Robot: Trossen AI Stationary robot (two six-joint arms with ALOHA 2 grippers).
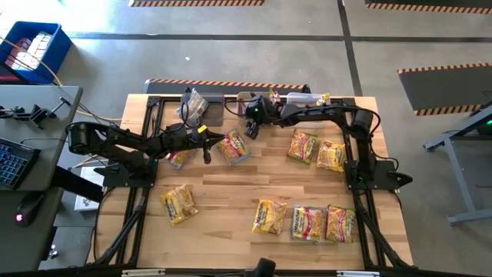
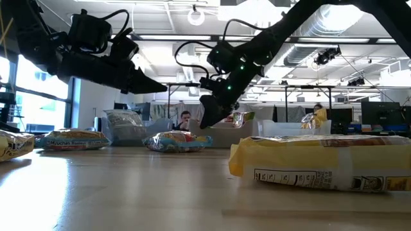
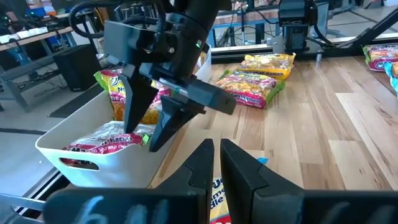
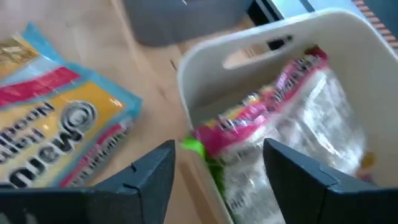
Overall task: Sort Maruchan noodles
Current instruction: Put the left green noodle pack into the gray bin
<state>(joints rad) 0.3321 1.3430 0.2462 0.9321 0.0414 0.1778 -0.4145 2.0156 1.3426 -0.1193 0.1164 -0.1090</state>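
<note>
Your table point(image 1: 231, 192) is the wood top; every place below is given from the white bin point(image 3: 118, 155) at its back edge.

The right arm reaches over that bin, and you can see its gripper point(image 3: 152, 118) with fingers spread apart, nothing between them, hanging just above the bin's near rim. From the right wrist you look down between those fingers into the bin, where a pink-printed packet point(image 4: 261, 118) lies against the wall; a yellow packet point(image 3: 115, 84) stands behind it. How many more lie underneath is hidden by the gripper.

The left gripper point(image 3: 214, 162) sits just in front of the bin, fingers pressed together and holding nothing you can make out; a packet below it point(image 3: 217, 205) is mostly in plain view.

A blue-edged packet point(image 1: 233, 146) lies on the table just beside the bin. Two more point(image 1: 302, 145) point(image 1: 331, 156) lie to the bin's right, and four point(image 1: 178, 204) point(image 1: 270, 216) point(image 1: 308, 222) point(image 1: 340, 223) lie well apart from it toward the front edge.

A dark grey bin point(image 1: 194, 106) left of the white one holds something crinkly; you cannot tell what. The bin on the other side is largely hidden by the right arm.
</note>
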